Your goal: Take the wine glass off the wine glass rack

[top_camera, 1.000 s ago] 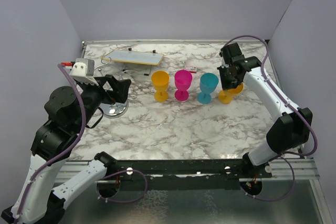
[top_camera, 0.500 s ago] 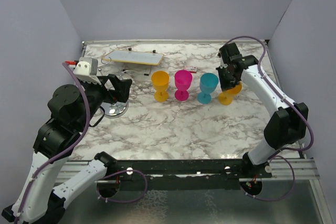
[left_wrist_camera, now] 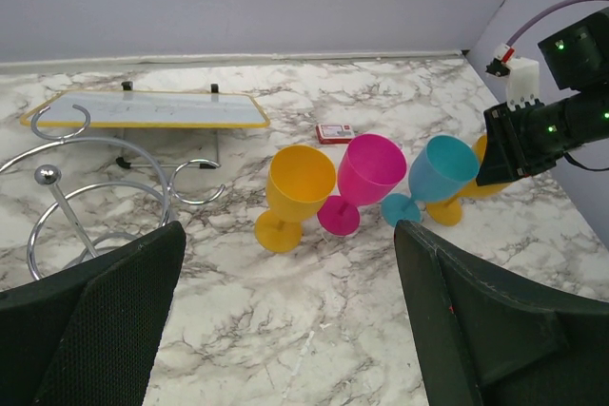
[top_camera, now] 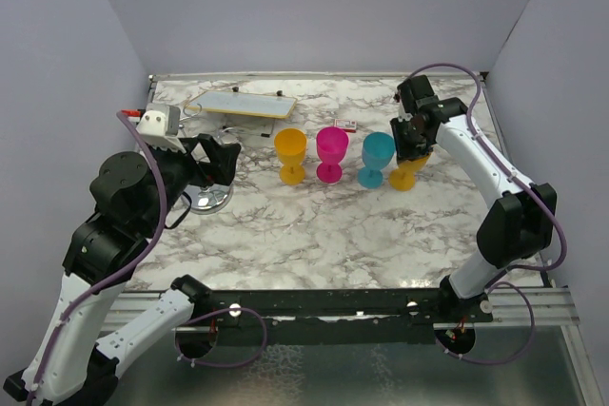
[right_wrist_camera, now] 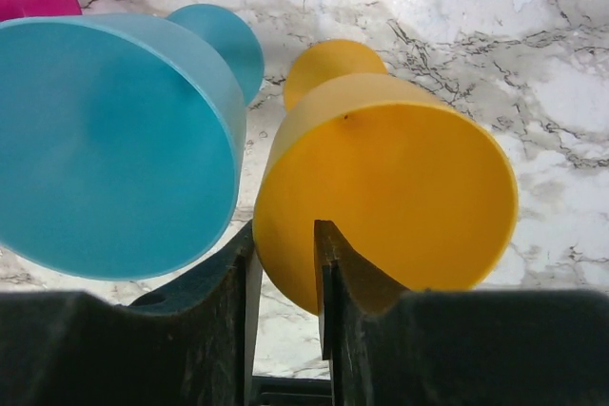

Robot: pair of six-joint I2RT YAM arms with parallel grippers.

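The chrome wine glass rack point(left_wrist_camera: 67, 199) stands at the left with bare wire arms; its round base point(top_camera: 209, 199) shows under my left arm. My left gripper point(top_camera: 217, 161) hovers over it, open and empty point(left_wrist_camera: 285, 330). My right gripper point(top_camera: 411, 151) is partly open at the rim of an orange wine glass point(right_wrist_camera: 381, 187), one finger inside the cup and one outside. That glass point(top_camera: 406, 176) is upright, foot at the table, right beside a blue glass point(top_camera: 377, 154).
A pink glass point(top_camera: 332, 149) and a second orange glass point(top_camera: 290, 151) stand in a row left of the blue one. A flat yellow-edged board point(top_camera: 243, 104) lies at the back left. A small red card point(top_camera: 346, 125) lies behind the pink glass.
My right gripper has carried the orange glass slightly left, closer to the blue glass. My left arm has shifted a little up and right.
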